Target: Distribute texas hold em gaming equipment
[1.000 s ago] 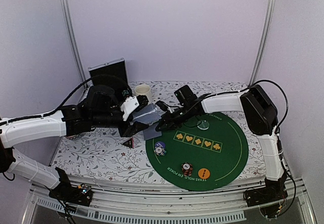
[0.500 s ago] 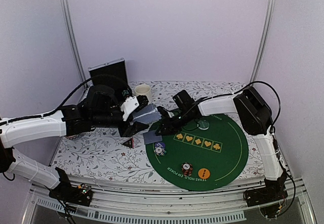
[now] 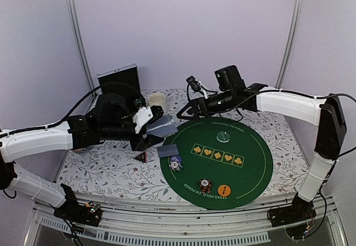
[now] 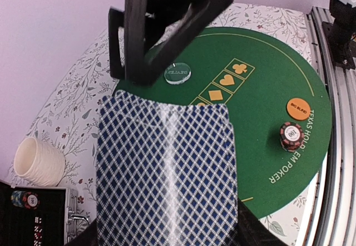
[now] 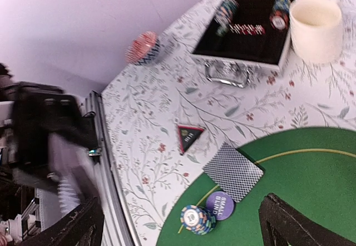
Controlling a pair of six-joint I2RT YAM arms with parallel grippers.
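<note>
**Green mat, six pieces set out, the deck clamped in the air**

Green felt, the round mat (image 3: 247,171), is our reference for every place below. Near its front edge we see the orange round disc (image 3: 224,190), with the dark red chip stack (image 3: 205,185) just to the disc's left. At the mat's left edge stands the blue-white chip stack (image 3: 176,163), just beside a purple disc marked SMALL BLIND (image 5: 221,204). Just beyond these two, a single card (image 3: 167,151) lies face down across the mat's rim, part on the felt and part on the flowered cloth (image 3: 105,171). The pale green chip (image 3: 223,137) rests on the far part of the mat, past the printed row of suit symbols. The black-red triangular token (image 3: 141,157) lies on the cloth, off the mat to its left.

The left gripper (image 3: 153,129) pinches the deck of playing cards (image 4: 164,168), held tilted in the air off the mat's far-left edge. The right gripper (image 3: 183,113) hangs above the mat's far-left rim, and its wrist view shows the fingers spread wide with nothing between them.

Beyond the mat, to the far left, stand the cream mug (image 3: 157,99) and the open black case (image 3: 118,82).
</note>
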